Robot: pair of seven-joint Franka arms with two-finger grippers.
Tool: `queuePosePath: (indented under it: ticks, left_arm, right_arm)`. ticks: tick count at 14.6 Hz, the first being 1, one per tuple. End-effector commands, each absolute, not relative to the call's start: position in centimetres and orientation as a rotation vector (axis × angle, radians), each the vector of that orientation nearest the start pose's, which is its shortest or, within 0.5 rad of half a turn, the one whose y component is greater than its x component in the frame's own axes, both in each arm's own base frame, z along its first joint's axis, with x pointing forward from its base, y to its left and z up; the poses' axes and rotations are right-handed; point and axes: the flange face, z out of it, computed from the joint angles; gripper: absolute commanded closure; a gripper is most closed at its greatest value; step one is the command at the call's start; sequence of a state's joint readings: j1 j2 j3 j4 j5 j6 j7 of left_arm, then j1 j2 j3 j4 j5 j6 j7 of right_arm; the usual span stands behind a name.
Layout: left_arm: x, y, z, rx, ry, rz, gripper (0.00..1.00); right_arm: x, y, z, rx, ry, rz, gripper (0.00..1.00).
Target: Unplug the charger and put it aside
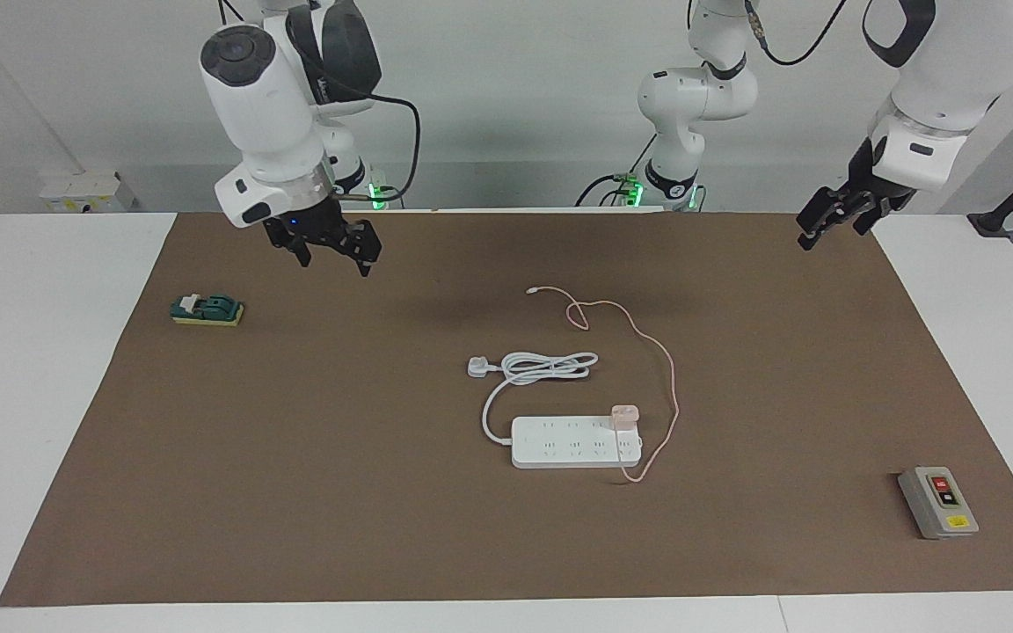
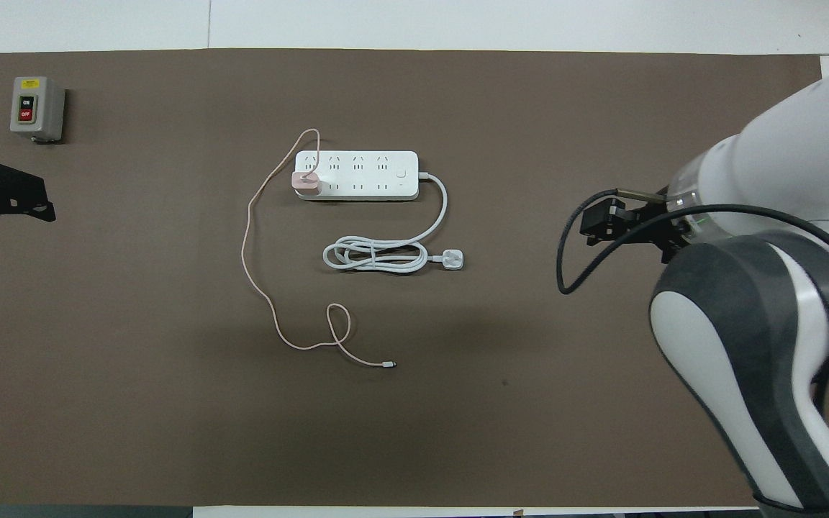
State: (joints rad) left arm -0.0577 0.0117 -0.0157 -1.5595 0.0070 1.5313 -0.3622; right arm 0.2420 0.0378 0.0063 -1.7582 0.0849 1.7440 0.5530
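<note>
The pale pink charger [image 1: 625, 415] stands plugged into the end socket of the white power strip [image 1: 572, 444] in the middle of the brown mat. It also shows in the overhead view [image 2: 306, 182], on the strip [image 2: 360, 175]. Its thin pink cable [image 1: 672, 387] loops off the strip and runs toward the robots, ending in a loose connector [image 2: 388, 365]. My right gripper [image 1: 335, 262] is open and empty, raised over the mat toward the right arm's end. My left gripper [image 1: 832, 234] is open and empty, raised over the mat's edge at the left arm's end. Both are well away from the charger.
The strip's thick white cord [image 1: 542, 367] lies coiled with its plug just nearer to the robots than the strip. A grey box with red and black buttons [image 1: 937, 501] sits toward the left arm's end, farther from the robots. A small green and yellow object [image 1: 207, 309] lies toward the right arm's end.
</note>
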Motion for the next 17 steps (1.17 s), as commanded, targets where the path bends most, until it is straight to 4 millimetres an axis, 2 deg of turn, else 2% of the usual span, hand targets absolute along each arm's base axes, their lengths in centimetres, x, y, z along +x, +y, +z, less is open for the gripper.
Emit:
queuePosePath:
  ticks: [1,3,4,5,6,9,10,11,12,13,14,15,17]
  left_arm:
    - [57.2,-8.8,58.3,-2.999,-0.763,0.091,0.0]
    - [59.0,-10.8,56.4,-2.886,-1.135,0.068,0.0]
    - [59.6,-11.3,55.9,-2.858,-1.227,0.042,0.0]
    - [59.8,-14.0,54.5,-2.85,-1.23,0.046,0.0]
    - [60.4,-15.0,52.8,-2.813,-1.28,0.071,0.0]
    - [61.5,-15.2,52.1,-2.724,-1.599,0.102,0.0]
    - [61.7,-15.2,51.3,-2.69,-1.651,0.082,0.0]
    - [61.9,-15.1,49.5,-2.642,-1.722,0.07,0.0]
    - [62.2,-15.3,48.7,-2.601,-1.839,0.037,0.0]
    - [62.6,-15.7,48.0,-2.551,-1.963,-0.002,0.0]
    - [63.3,-16.8,45.8,-2.511,-2.045,-0.006,0.0]
    - [64.0,-19.7,43.1,-2.413,-2.212,0.062,0.0]
    - [64.1,-21.6,40.5,-2.352,-2.249,0.087,0.0]
  right_arm:
    - [56.4,18.6,49.5,-2.944,0.698,0.144,0.0]
    - [57.2,21.8,47.2,-2.847,0.838,0.159,0.0]
    - [57.6,23.2,45.9,-2.792,0.905,0.16,0.0]
    - [57.9,24.6,44.6,-2.744,0.967,0.165,0.0]
    - [58.3,25.5,43.4,-2.69,1.051,0.197,0.0]
    - [59.7,30.1,39.8,-2.524,1.255,0.248,0.0]
    - [60.5,31.6,38.6,-2.472,1.327,0.255,0.0]
    - [61.2,32.5,37.2,-2.431,1.391,0.263,0.0]
    - [61.8,33.8,36.2,-2.385,1.44,0.285,0.0]
    - [62.4,34.5,35.5,-2.338,1.485,0.312,0.0]
    - [63.1,34.8,34.6,-2.283,1.533,0.345,0.0]
    - [64.0,35.2,32.7,-2.211,1.579,0.385,0.0]
    - [64.9,35.4,31.1,-2.172,1.611,0.408,0.0]
